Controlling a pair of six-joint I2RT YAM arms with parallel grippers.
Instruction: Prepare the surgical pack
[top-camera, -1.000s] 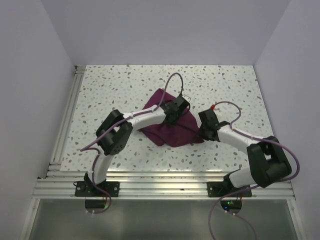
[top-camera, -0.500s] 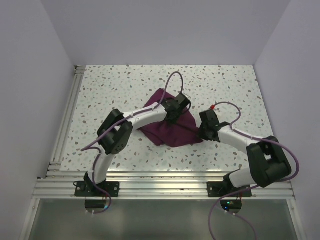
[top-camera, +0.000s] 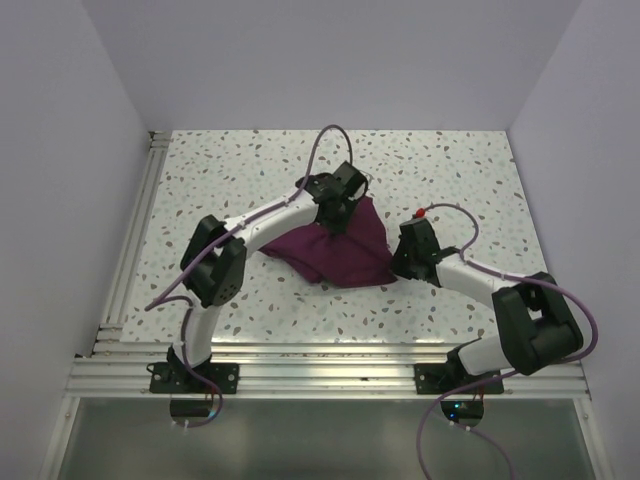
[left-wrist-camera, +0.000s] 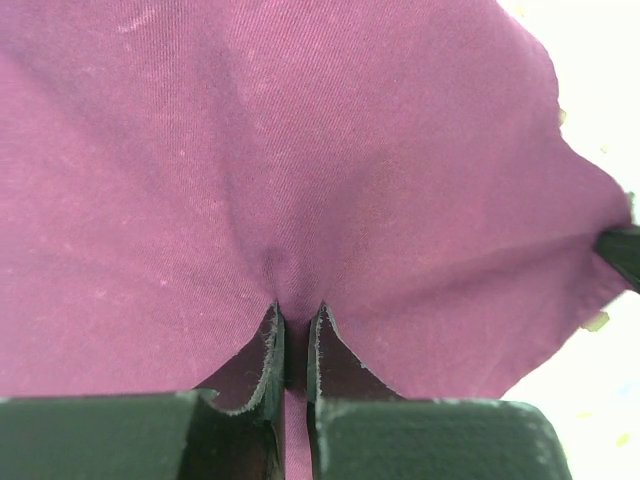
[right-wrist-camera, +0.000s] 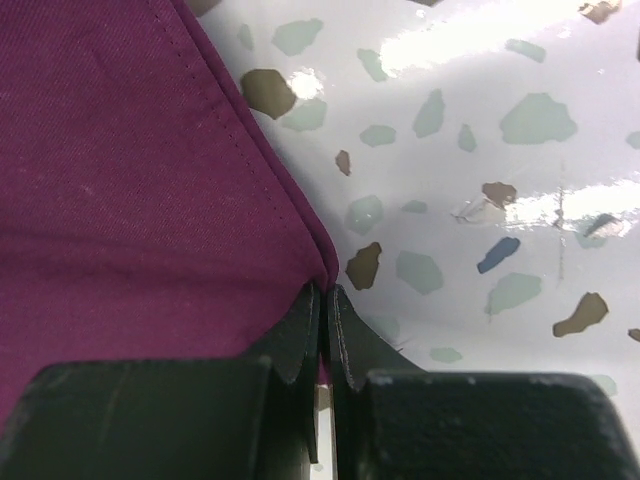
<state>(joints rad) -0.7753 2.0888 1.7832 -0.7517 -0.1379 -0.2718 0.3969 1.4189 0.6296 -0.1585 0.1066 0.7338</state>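
Two arms, the left arm and the right arm, reach over a white worktop speckled with grey and brown flecks. Plain pale walls enclose it on the left, far and right sides. Aluminium rails run along the left and near edges.

The surgical pack, a deep purple cloth, lies rumpled at the centre of the worktop, well apart from every edge. Speckled surface shows all round it, widest toward the right edge.

The left fingers are closed narrow on a puckered pinch of cloth near the pack's middle. The right fingers are closed narrow on the hemmed corner at the pack's right side, low over the worktop.
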